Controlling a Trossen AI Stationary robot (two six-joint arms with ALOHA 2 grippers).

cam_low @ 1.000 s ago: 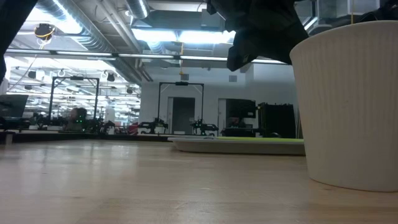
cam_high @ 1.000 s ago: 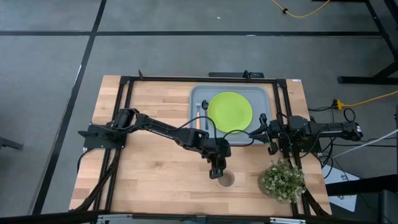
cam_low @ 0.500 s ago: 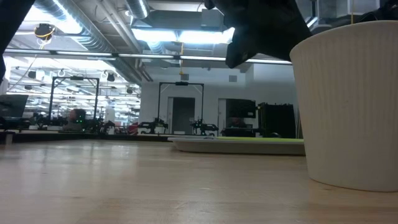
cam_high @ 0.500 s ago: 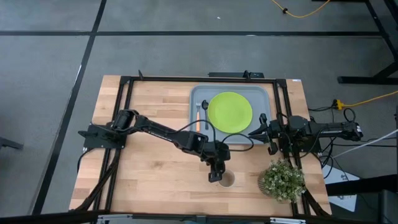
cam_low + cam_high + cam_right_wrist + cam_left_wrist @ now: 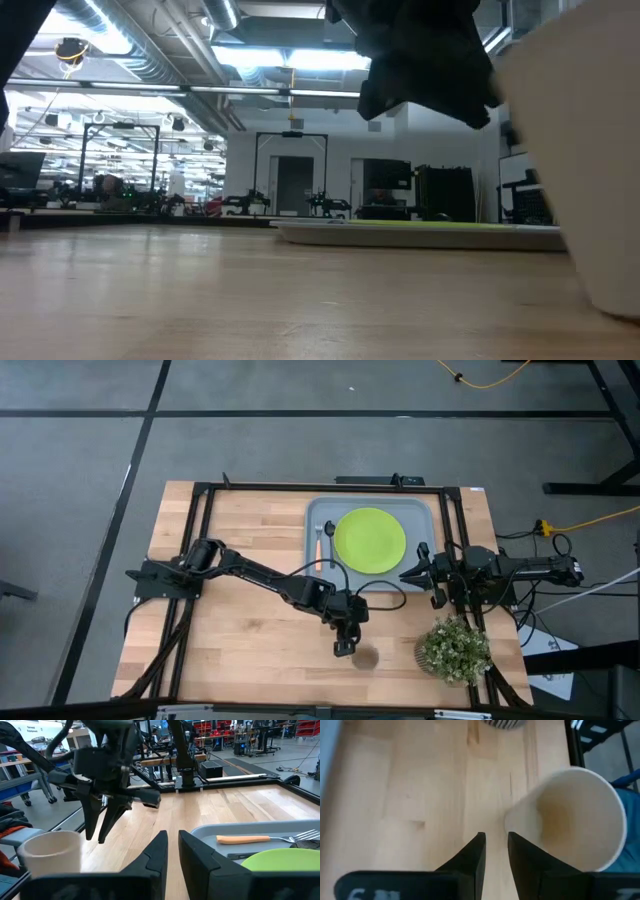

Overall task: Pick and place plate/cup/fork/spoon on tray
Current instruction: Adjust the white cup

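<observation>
Tan cup (image 5: 364,657) beside left gripper (image 5: 343,648), nearly closed

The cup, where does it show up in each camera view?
High view: cup near the table's front edge, beside the left tool.
Low view: right edge, close.
Left wrist view: right side.
Right wrist view: lower left.
Shared landmark: the left tool.

the left gripper (image 5: 344,648) is sliding back toward the table's left side, coming off the small tan ribbed cup (image 5: 365,656) it was hovering over. the cup (upright a second ago) is tipping over, its open mouth now turning toward the wrist camera and its wall shifting rightward across the low view.
</observation>
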